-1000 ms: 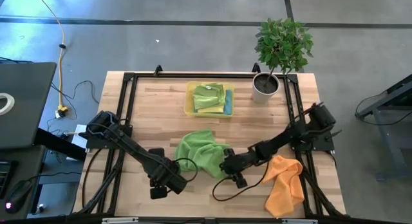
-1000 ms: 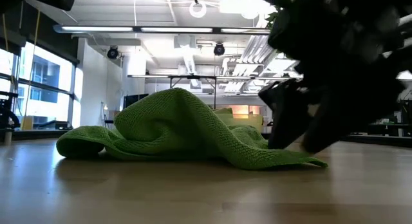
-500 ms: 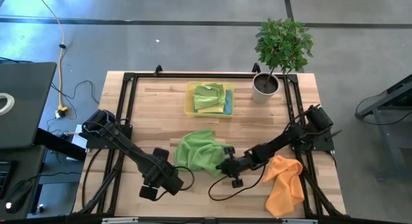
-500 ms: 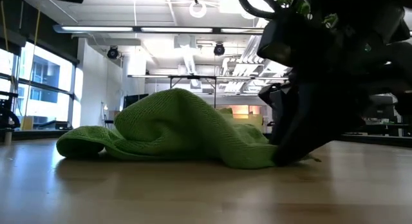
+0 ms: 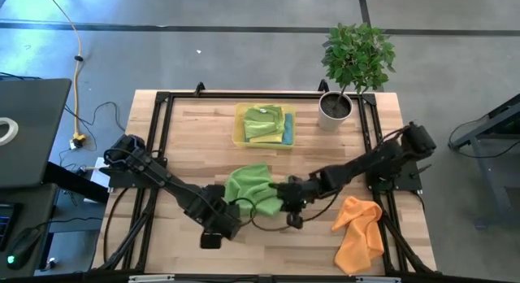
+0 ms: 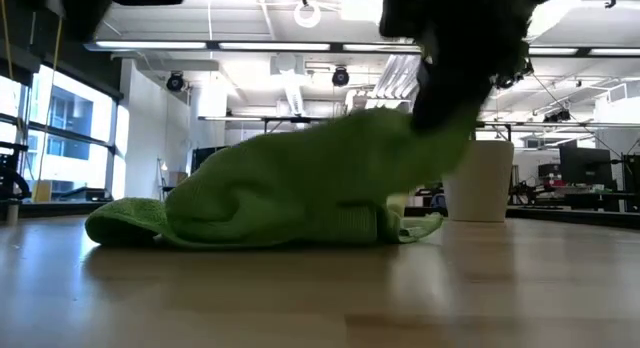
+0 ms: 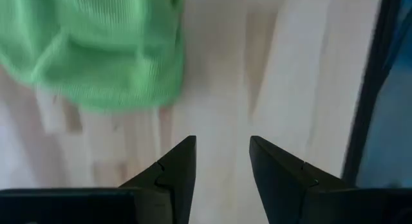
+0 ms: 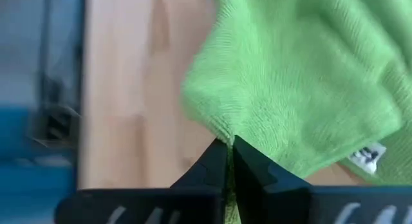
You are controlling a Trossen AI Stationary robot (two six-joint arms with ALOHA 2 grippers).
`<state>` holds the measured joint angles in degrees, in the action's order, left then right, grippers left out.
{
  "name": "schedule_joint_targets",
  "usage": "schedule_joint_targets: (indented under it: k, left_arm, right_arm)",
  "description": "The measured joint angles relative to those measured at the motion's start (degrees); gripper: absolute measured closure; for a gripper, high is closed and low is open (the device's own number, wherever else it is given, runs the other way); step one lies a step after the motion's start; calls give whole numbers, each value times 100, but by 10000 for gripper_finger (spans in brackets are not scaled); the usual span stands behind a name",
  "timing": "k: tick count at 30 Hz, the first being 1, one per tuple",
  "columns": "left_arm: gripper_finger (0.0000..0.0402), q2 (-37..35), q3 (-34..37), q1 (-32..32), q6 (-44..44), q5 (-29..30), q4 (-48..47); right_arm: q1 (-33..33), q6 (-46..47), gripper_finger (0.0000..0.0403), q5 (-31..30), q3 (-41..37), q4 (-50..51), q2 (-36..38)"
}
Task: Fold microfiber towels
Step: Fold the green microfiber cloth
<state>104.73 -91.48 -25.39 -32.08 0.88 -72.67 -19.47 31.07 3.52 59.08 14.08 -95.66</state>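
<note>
Since 1 second ago, the right gripper (image 5: 280, 194) has been brought from the bare wood beside the green towel (image 5: 253, 190) onto that towel's right edge, and its fingers, spread wide then, are now pressed together on a pinch of the green cloth, as seen in the right wrist view (image 8: 228, 147). The left gripper (image 5: 213, 235) has been moved nearer the towel's lower left edge.

Nearest the front of the table (image 5: 187, 128), the left gripper is held just beside the green towel without touching it; its fingers (image 7: 183, 161) are spread apart over bare wood, with nothing between them. To the right, an orange towel (image 5: 359, 231) lies crumpled near the front right corner, apart from both grippers.

At mid-table the green towel is bunched in a loose heap, its right edge lifted by the right gripper, as shown in the low view (image 6: 300, 183).

Farther back, a yellow tray (image 5: 264, 125) holds folded towels: 1 green, with yellow and blue edges showing. A potted plant (image 5: 351, 67) stands at the back right corner.
</note>
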Motion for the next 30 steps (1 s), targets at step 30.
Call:
schedule_joint_targets:
  k: [30]
  left_arm:
    - [279, 7, 0, 347, -1781, 4941, 2206]
  right_arm:
    - [1600, 1020, 402, 875, 2570, 2620, 507]
